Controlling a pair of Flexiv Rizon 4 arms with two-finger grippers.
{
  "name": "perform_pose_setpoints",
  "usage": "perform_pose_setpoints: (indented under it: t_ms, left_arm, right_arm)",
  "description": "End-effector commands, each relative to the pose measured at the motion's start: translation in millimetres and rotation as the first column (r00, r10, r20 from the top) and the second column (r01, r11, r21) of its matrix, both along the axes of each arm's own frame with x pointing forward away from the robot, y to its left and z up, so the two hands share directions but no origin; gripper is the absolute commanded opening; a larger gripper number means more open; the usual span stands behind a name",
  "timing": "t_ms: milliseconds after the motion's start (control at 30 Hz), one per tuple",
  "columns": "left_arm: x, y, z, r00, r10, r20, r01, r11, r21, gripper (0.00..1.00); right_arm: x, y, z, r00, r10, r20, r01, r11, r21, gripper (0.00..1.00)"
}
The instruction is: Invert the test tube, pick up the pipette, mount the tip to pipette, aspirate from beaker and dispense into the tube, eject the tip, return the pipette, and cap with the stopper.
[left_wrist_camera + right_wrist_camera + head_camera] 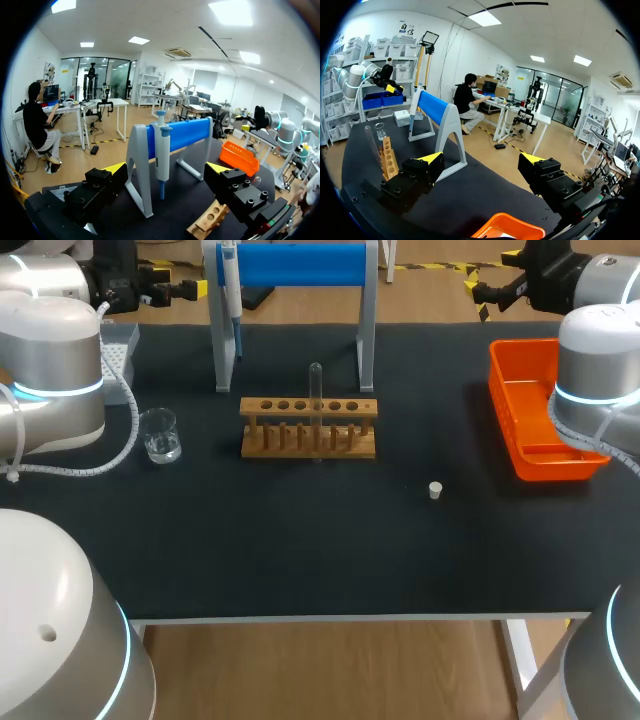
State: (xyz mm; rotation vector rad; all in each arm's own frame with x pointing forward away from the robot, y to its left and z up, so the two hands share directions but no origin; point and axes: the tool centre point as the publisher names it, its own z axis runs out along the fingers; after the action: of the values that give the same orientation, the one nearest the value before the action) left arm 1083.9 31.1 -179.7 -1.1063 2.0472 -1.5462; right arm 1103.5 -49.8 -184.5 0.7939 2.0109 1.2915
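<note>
the clear glass test tube stands vertical in the wooden rack, a slim cylinder with a rounded top, near the rack's middle. the rack is a pale wood block with a row of round holes along its top and a row of pegs below. at its twelve o'clock is the stand, grey legs under a smooth blue bar, with the white-and-blue pipette hanging at the bar's left end. at the rack's nine o'clock sits a small clear glass beaker. at its four o'clock a little white stopper rests on the matte black table. at three o'clock lies an orange plastic tray. the left gripper has its fingers wide apart with nothing between them, and the pipette is ahead of it. the right gripper is likewise spread and holds nothing.
</note>
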Motion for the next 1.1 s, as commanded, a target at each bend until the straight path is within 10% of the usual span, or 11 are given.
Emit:
perform_pose_setpoints:
  t_ms: [33, 767, 1100]
  left_arm:
    - [-0.4, -0.9, -1.4, 1.000, 0.005, 0.005, -0.005, 1.000, -0.002, 1.00]
    - [-0.4, -0.9, -1.4, 1.000, 0.005, 0.005, -0.005, 1.000, -0.002, 1.00]
    - [-0.4, -0.9, -1.4, 1.000, 0.005, 0.005, -0.005, 1.000, -0.002, 1.00]
  right_arm:
    - [0.3, -0.2, 0.1, 1.000, 0.001, -0.001, -0.001, 1.000, -0.001, 1.00]
    - [0.3, -0.2, 0.1, 1.000, 0.001, -0.001, -0.001, 1.000, -0.001, 1.00]
    - [-88.9, -6.3, -3.9, 0.993, 0.112, -0.034, -0.111, 0.993, 0.049, 1.00]
